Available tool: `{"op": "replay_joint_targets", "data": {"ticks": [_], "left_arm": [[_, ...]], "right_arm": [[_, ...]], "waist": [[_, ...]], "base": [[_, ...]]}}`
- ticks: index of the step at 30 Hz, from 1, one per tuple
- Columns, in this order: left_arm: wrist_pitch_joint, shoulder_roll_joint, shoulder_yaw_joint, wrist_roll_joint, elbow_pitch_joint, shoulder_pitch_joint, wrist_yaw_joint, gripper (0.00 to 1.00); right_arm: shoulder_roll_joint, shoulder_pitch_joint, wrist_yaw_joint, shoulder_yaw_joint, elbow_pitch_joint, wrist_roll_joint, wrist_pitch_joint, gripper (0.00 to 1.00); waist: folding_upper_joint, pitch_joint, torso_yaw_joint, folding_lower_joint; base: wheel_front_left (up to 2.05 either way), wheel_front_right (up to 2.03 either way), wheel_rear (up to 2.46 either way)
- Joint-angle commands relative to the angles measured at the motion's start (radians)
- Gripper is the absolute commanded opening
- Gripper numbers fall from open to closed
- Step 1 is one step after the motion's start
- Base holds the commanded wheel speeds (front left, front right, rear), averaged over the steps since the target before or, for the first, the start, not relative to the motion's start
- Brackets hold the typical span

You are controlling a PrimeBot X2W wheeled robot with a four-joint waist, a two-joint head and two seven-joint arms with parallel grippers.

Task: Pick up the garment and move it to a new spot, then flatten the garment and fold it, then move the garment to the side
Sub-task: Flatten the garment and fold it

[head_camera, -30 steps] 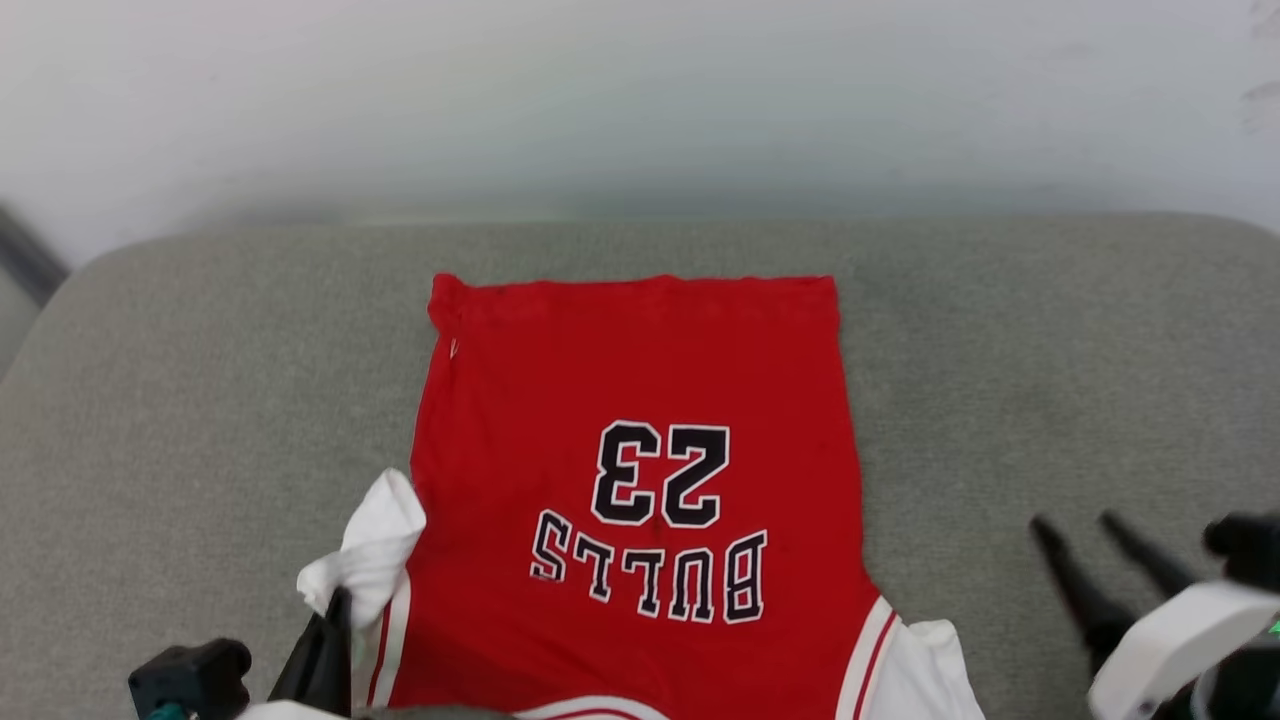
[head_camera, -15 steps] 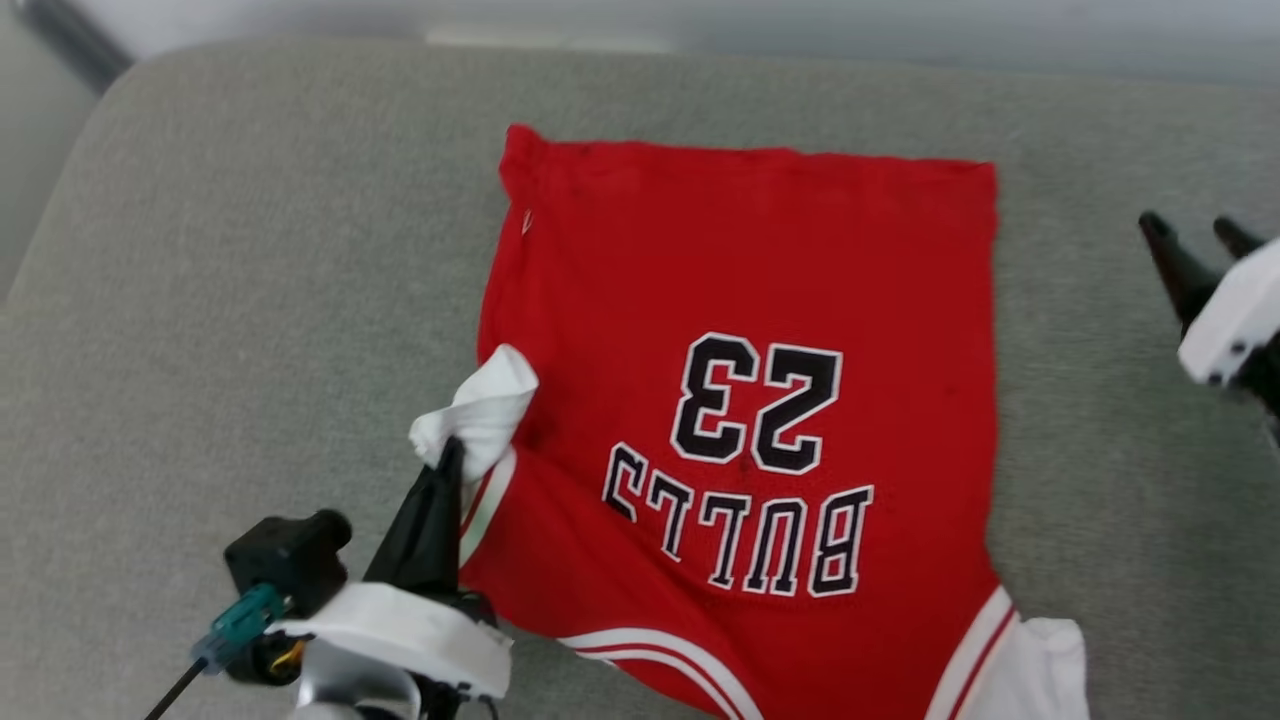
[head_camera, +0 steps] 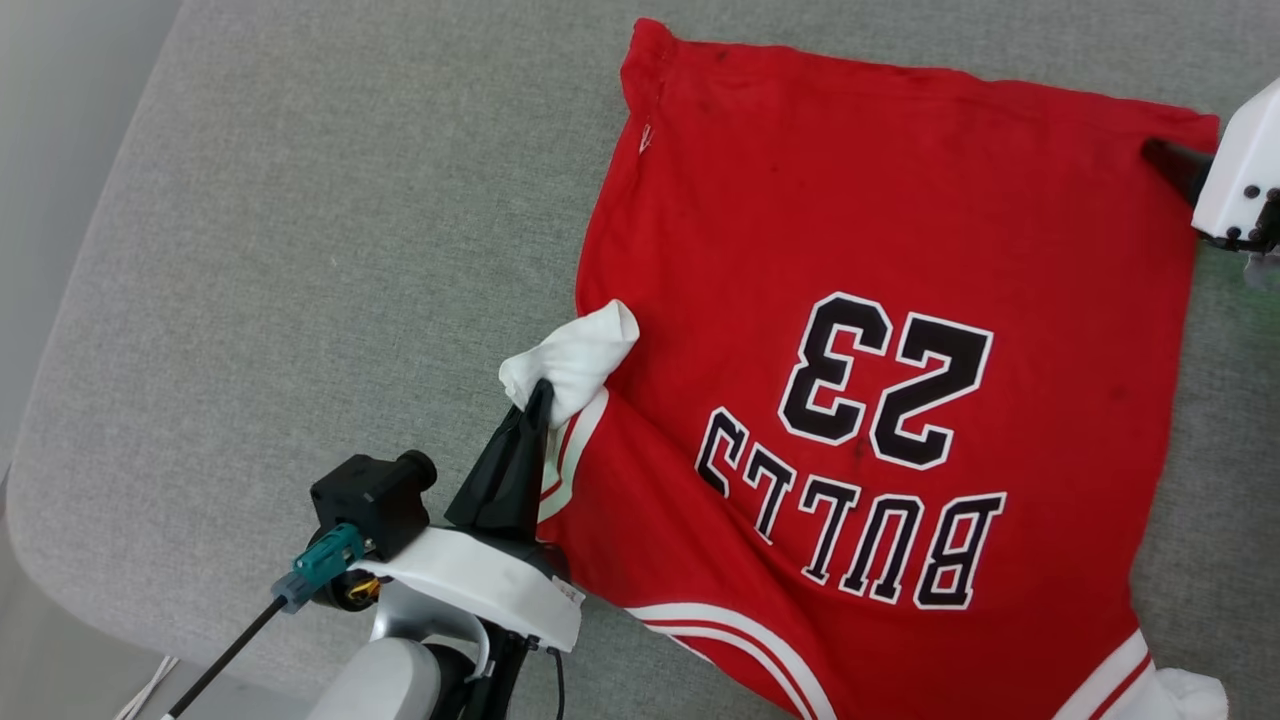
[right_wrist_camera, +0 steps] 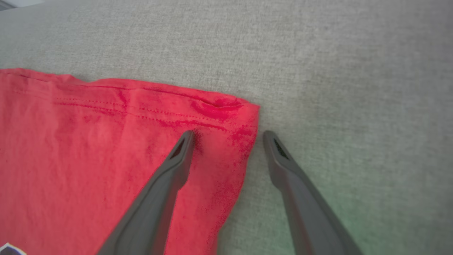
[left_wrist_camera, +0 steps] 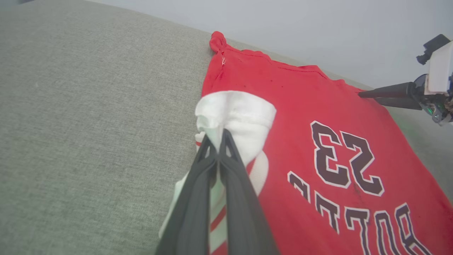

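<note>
The garment [head_camera: 880, 300] lies spread on a grey cushion, printed side up, with its hem at the far end. My left gripper [head_camera: 540, 395] is shut on the bunched white sleeve [head_camera: 575, 355] at the garment's left edge. In the left wrist view the left gripper [left_wrist_camera: 216, 136] pinches that white sleeve [left_wrist_camera: 240, 111], lifted a little over the red body. My right gripper [right_wrist_camera: 229, 134] is open and straddles the hem's far right corner [right_wrist_camera: 244, 117]: one finger over the red cloth, the other over bare cushion. The right gripper [head_camera: 1165, 160] shows partly at the head view's right edge.
The grey cushion [head_camera: 300, 250] extends wide to the garment's left; its rounded edge runs down the left and lower left of the head view. Pale floor [head_camera: 60, 120] lies beyond it. The other white sleeve [head_camera: 1190, 695] pokes out at the lower right.
The head camera has swung down and left, shifting the whole picture. My open right gripper has travelled from beside the garment's near right part up to the hem's far right corner. The left gripper kept its hold.
</note>
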Motion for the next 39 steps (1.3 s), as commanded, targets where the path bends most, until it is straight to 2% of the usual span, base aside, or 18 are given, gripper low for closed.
{"op": "replay_joint_targets", "data": {"ticks": [1,4,5,6,7,12,16,20,23,28,31,36,39], "left_arm": [[-0.007,-0.004,-0.004,0.0,0.007,-0.014,-0.007,0.0],[-0.014,-0.013,-0.01,-0.004,0.024,-0.022,-0.015,0.0],[-0.016,-0.016,-0.012,-0.004,0.03,-0.024,-0.017,0.0],[-0.017,-0.017,-0.016,-0.004,0.037,-0.026,-0.02,0.0],[-0.017,-0.017,-0.018,-0.003,0.043,-0.03,-0.025,0.0],[-0.026,-0.019,-0.022,-0.007,0.071,-0.034,-0.029,0.0],[-0.028,-0.007,-0.009,-0.018,0.088,-0.007,-0.019,0.0],[-0.029,0.018,0.016,-0.026,0.098,0.03,-0.001,0.0],[-0.023,0.043,0.038,-0.036,0.103,0.067,0.016,0.0],[-0.009,0.089,0.078,-0.055,0.095,0.129,0.047,0.0],[-0.002,0.114,0.104,-0.066,0.082,0.172,0.067,0.0],[0.014,0.15,0.137,-0.081,0.054,0.232,0.096,0.0],[0.02,0.162,0.152,-0.088,0.041,0.259,0.11,0.0]], "right_arm": [[0.0,-0.015,0.0,0.012,0.029,0.0,0.023,1.0],[-0.002,-0.007,0.0,0.038,0.088,-0.004,0.075,1.0],[-0.003,-0.004,0.0,0.042,0.111,-0.003,0.1,0.82],[-0.005,0.002,0.0,0.04,0.131,-0.002,0.117,0.36],[-0.009,0.004,-0.001,0.034,0.15,0.0,0.132,0.0],[-0.023,-0.017,-0.001,0.02,0.195,-0.018,0.15,0.0],[-0.048,-0.035,-0.001,0.035,0.182,-0.036,0.131,0.0],[-0.057,-0.022,0.0,0.113,0.123,-0.044,0.122,0.0],[-0.074,0.034,0.0,0.185,0.061,-0.007,0.132,0.0],[-0.128,0.189,0.0,0.267,-0.098,0.092,0.17,0.0],[-0.17,0.315,0.0,0.274,-0.216,0.151,0.204,0.0],[-0.214,0.583,0.0,0.214,-0.424,0.224,0.286,0.0],[-0.195,0.764,0.0,0.14,-0.537,0.234,0.336,0.0]], "waist": [[0.0,0.018,0.018,-0.0002],[0.0,0.021,0.025,-0.0002],[0.0,0.019,0.029,-0.0002],[0.0,0.017,0.033,-0.0002],[0.0,0.013,0.036,-0.0002],[0.0,-0.017,0.042,-0.0002],[0.0,-0.064,0.025,-0.0002],[0.0,-0.131,-0.023,-0.0002],[0.0,-0.192,-0.073,-0.0002],[0.0,-0.286,-0.165,-0.0002],[0.0,-0.331,-0.224,-0.0002],[0.0,-0.37,-0.318,-0.0002],[0.0,-0.382,-0.363,-0.0002]], "base": [[0.0,0.0,0.0],[0.0,0.0,0.0],[0.0,0.0,0.0],[0.0,0.0,0.0],[0.0,0.0,0.0],[0.0,0.0,0.0],[0.0,0.0,0.0],[0.0,0.0,0.0],[0.0,0.0,0.0],[0.0,0.0,0.0],[0.0,0.0,0.0],[0.0,0.0,0.0],[0.0,0.0,0.0]]}}
